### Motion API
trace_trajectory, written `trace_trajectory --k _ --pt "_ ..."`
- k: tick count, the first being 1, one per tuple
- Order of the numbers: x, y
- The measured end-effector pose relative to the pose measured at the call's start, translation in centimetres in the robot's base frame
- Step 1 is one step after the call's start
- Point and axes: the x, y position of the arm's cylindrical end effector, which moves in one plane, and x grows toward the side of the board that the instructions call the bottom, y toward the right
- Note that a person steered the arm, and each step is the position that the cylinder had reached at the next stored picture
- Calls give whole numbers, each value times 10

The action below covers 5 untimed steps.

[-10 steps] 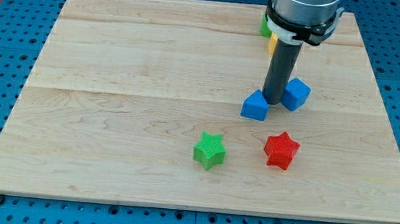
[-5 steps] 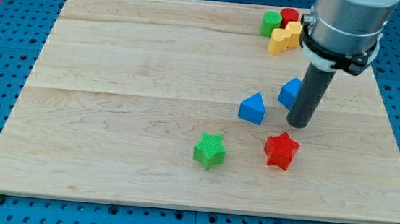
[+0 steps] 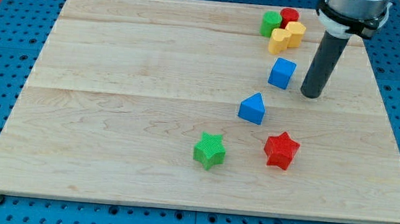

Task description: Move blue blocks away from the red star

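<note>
The red star point(image 3: 281, 149) lies on the wooden board toward the view's lower right. A blue triangular block point(image 3: 252, 108) sits up and to the left of it. A blue cube point(image 3: 282, 73) sits higher, above the triangular block. My tip point(image 3: 310, 94) rests on the board just to the right of the blue cube, with a small gap between them, and well above the red star.
A green star point(image 3: 210, 150) lies left of the red star. A cluster at the view's top right holds a green block point(image 3: 270, 22), a red block point(image 3: 289, 17) and two yellow blocks point(image 3: 286, 35). The board's right edge point(image 3: 386, 99) is well to the right of my tip.
My tip went from between the blue blocks around to the cube's right, then level up the board. The blue cube slid up and left, away from the red star. The blue triangular block barely moved.
</note>
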Motion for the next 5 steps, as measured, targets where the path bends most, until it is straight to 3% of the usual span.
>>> trace_trajectory --k 4,5 --pt "41 -16" --pt "-6 -37"
